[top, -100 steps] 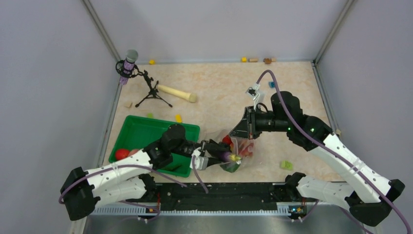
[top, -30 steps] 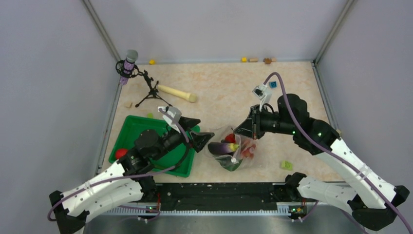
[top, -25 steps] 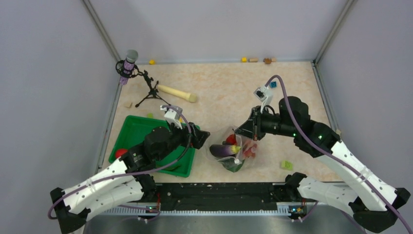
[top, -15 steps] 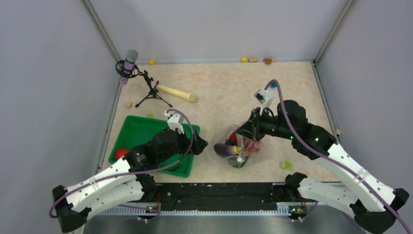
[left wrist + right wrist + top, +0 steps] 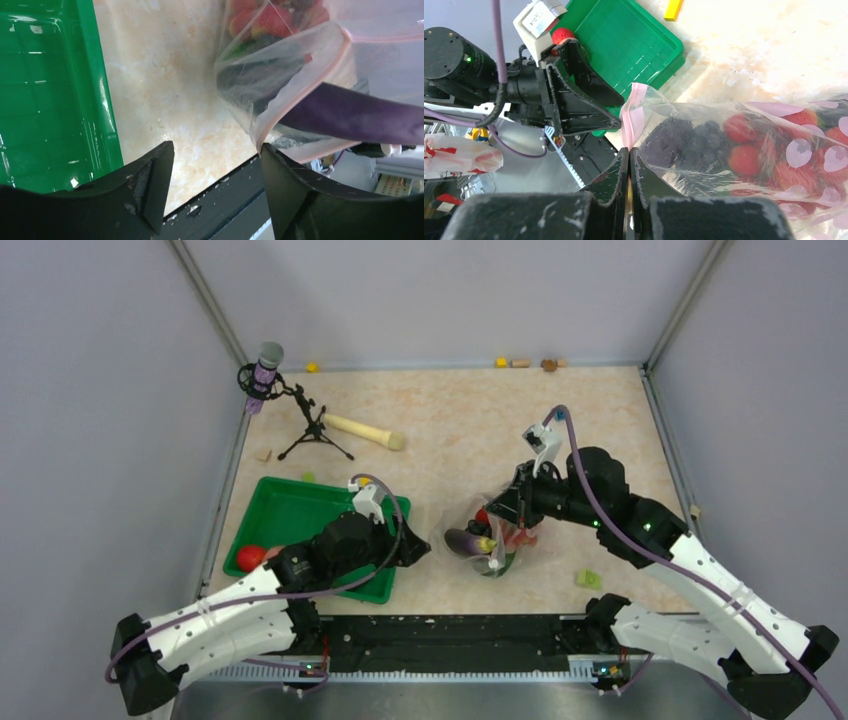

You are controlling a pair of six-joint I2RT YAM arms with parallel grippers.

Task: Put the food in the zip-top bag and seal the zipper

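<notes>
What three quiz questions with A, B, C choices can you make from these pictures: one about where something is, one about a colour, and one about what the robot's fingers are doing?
1. Where is the red toy fruit that lies outside the zip-top bag?
A) in a blue bowl
B) in the green tray
C) on a shelf

2. What colour is the zipper along the bag's mouth?
A) pale pink
B) black
C) orange

3. What are the right fingers doing?
A) standing wide open
B) holding a spoon
C) shut on the bag's zipper edge

Answers:
1. B, the top view shows it in the tray's near left corner.
2. A, the right wrist view shows a pink strip.
3. C, the right wrist view shows them pressed together on that strip.
</notes>
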